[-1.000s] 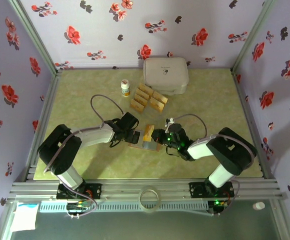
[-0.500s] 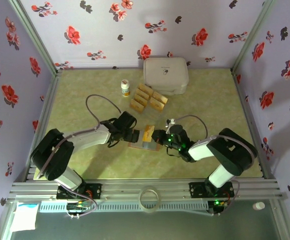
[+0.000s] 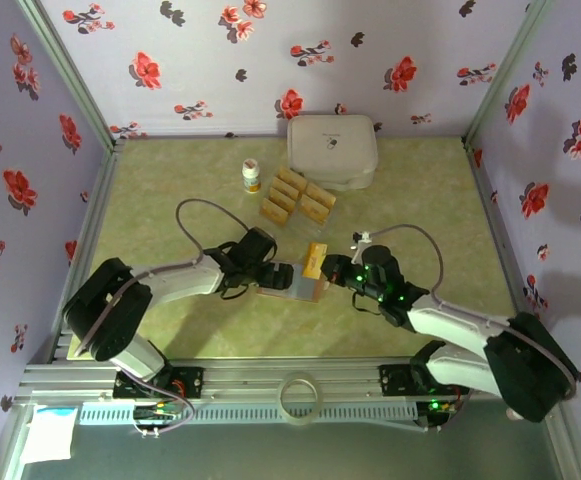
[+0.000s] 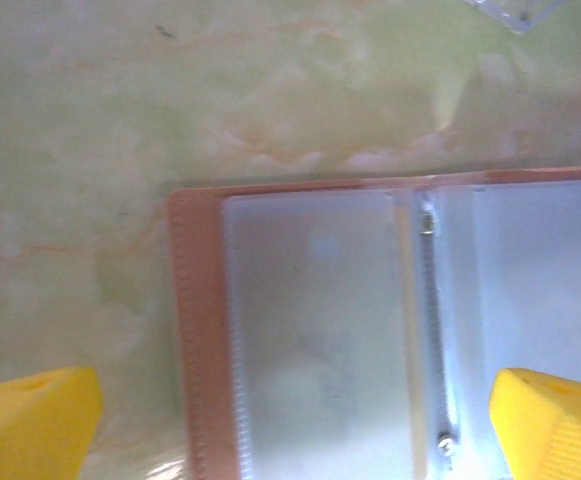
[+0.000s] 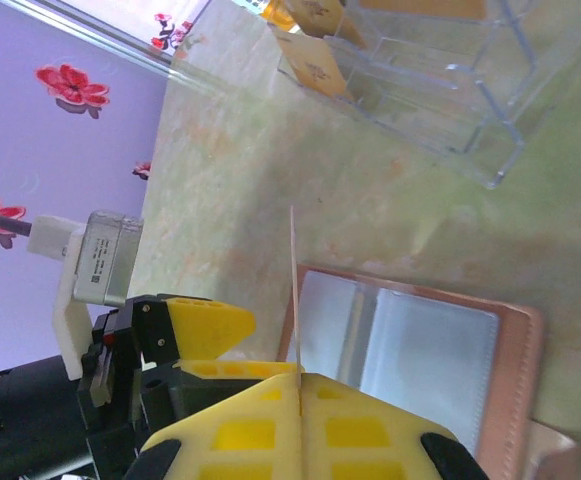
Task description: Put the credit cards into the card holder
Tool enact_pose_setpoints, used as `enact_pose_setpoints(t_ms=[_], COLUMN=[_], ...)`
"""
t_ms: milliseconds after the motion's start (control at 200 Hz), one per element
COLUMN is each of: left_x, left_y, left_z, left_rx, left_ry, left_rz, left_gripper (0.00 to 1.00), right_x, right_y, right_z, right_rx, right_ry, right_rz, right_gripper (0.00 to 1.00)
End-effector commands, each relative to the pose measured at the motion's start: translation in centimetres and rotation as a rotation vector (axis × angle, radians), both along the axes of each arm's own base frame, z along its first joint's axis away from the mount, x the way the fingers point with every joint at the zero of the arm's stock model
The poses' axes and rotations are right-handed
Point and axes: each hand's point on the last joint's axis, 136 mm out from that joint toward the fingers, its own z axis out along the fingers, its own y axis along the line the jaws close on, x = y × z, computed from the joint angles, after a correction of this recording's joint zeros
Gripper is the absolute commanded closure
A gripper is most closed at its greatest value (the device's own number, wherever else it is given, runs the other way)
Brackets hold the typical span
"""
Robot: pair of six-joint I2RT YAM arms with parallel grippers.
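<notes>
r gripper (image 5: 297,375) pinches card (image 3: 315,258) over card holder (image 4: 195,330).

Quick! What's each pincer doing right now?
Left pincer: open, holding nothing, above the card holder.
Right pincer: shut on a gold credit card.

A lab robot test booth: lilac panels (image 3: 210,50) printed with red flowers wall in a green marbled tabletop (image 3: 160,200). Aluminium framing (image 3: 290,372) crosses the lower frame, with the left arm base (image 3: 160,383) and right arm base (image 3: 425,383) bolted on.
</notes>
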Motion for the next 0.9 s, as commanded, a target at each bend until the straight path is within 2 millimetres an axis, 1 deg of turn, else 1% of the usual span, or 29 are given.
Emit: enact_pose_setpoints(t_ms=[0, 180, 320, 530, 615, 680, 730, 895], left_x=[-0.7, -1.7, -2.7, -4.5, -5.0, -5.0, -4.8, -3.1], left_y=[-1.4, -1.9, -2.2, -3.0, -3.1, -2.8, -2.1, -0.2], left_z=[-1.0, -2.1, -2.4, -2.0, -1.7, -1.4, -1.1, 0.6], left_rx=[-0.040, -0.019, -0.010, -0.024, -0.018, -0.012, 0.011, 0.071], left_ry=[0.024, 0.038, 0.035, 0.029, 0.020, 0.010, -0.007, -0.061], left_rz=[0.001, 0.012, 0.013, 0.014, 0.018, 0.028, 0.042, 0.084], left_gripper=[0.00, 0.00, 0.00, 0.00, 0.00, 0.00, 0.00, 0.00], right_x=[-1.0, -1.7, -2.0, -2.1, -2.1, -2.1, -2.0, -1.5], right_y=[-2.2, -3.3, -3.6, -3.6, -3.5, -3.4, -3.2, -1.9], right_z=[-2.0, -1.1, -0.5, -0.5, -0.4, -0.4, -0.4, -0.4], right_rx=[-0.099, -0.100, -0.096, -0.095, -0.096, -0.096, -0.096, -0.078], right_ry=[0.039, 0.023, 0.010, 0.011, 0.011, 0.011, 0.011, 0.009], right_rz=[-0.022, -0.034, -0.034, -0.024, -0.021, -0.015, -0.010, 0.036], right_gripper=[1.00, 1.00, 1.00, 1.00, 1.00, 1.00, 1.00, 1.00])
